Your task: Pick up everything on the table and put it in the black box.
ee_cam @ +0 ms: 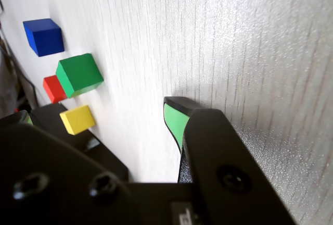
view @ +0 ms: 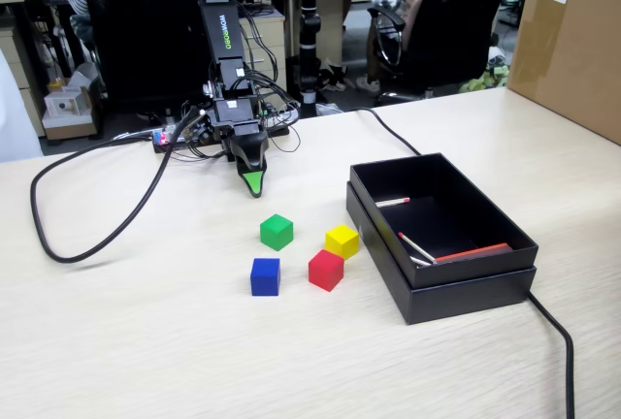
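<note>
Blue cube (view: 265, 276): nearest the fixed camera, on the table (view: 146, 341), left of the red cube (view: 326, 270).
Yellow cube (view: 342, 241): just beside the box (view: 441, 235).
Green cube (view: 277, 232): closest to the gripper (view: 253, 184), just in front of its tip.
Gripper: low, pointing down at the table; only one tip shows, so whether it is released or clenched cannot be told; grasping nothing.
Arm: folded, hunched over its base.

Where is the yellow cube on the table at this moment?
In the fixed view the yellow cube stands on the table, just left of the black box, with the red cube right in front of it.
</note>
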